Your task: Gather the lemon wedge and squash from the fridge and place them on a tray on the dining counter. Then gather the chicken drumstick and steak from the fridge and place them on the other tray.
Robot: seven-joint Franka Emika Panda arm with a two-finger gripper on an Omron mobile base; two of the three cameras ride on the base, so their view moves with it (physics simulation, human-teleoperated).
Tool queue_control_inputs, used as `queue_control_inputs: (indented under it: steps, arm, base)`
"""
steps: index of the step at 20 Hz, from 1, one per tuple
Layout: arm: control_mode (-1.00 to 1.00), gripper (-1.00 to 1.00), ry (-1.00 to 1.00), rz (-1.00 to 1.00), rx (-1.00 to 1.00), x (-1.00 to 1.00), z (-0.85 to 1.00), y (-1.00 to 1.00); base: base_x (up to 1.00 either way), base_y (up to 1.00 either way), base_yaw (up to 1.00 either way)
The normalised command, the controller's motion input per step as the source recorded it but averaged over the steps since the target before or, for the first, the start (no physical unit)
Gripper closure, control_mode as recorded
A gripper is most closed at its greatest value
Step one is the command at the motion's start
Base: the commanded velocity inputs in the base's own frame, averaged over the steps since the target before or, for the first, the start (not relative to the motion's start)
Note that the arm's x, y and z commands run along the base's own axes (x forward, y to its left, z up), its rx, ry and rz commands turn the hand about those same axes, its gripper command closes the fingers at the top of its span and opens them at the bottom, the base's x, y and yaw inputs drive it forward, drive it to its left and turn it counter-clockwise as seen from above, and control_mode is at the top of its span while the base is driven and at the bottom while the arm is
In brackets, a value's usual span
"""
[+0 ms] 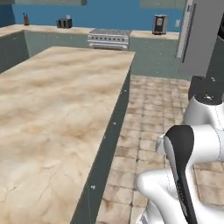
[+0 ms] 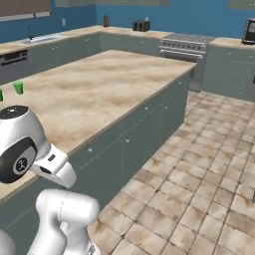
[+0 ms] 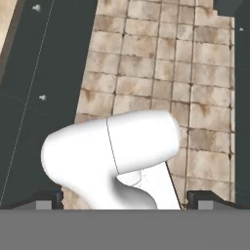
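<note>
A: Where now?
B: Beside a long surface [image 1: 57,109] with a tan stone top. Runs along the left side of the arm, close by. Dark green wall under it.

A: And the end effector [image 3: 124,197]?
B: Pointing down at the floor [image 1: 148,113]. Spread wide, let go, nothing in it. Two small dark finger tips [image 3: 49,197] far apart at the bottom of the hand view.

A: Under the hand?
B: Brown tiles, and the dark side [image 3: 44,73] of the surface on the left of the hand view.

A: The fridge?
B: Tall and grey [image 1: 201,39], at the far right of the left base view. Well apart from the arm, next to the back counter. Can't tell what lies inside.

A: Anything in the way?
B: Tiled floor lies between the arm and the fridge. The long surface keeps to the left of that path.

A: At the back wall?
B: A silver stove [image 1: 109,38] in the middle. A dark toaster [image 1: 64,22] and a knife block [image 1: 26,19] to its left. A coffee machine [image 1: 160,24] to its right, near the fridge. Blue wall behind.

A: More on the other side?
B: A sink [image 2: 42,38] in the far left counter, seen from the right base view. A small green cup [image 2: 18,87] on the surface, near its left edge.
</note>
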Motion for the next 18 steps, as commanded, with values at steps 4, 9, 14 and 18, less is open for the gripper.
queue_control_inputs:
  steps: [4, 9, 14, 18]
  arm:
    - [1.0, -1.0, 0.0, 0.0, 0.0, 0.0, 0.0, 0.0]
    - [1.0, -1.0, 0.0, 0.0, 0.0, 0.0, 0.0, 0.0]
    - [1.0, -1.0, 0.0, 0.0, 0.0, 0.0, 0.0, 0.0]
    - [1.0, -1.0, 0.0, 0.0, 0.0, 0.0, 0.0, 0.0]
  base:
    - [0.88, -0.27, -0.35]
    - [0.99, -0.25, -0.28]
    - [1.0, -0.29, -0.2]
    - [1.0, -0.18, -0.12]
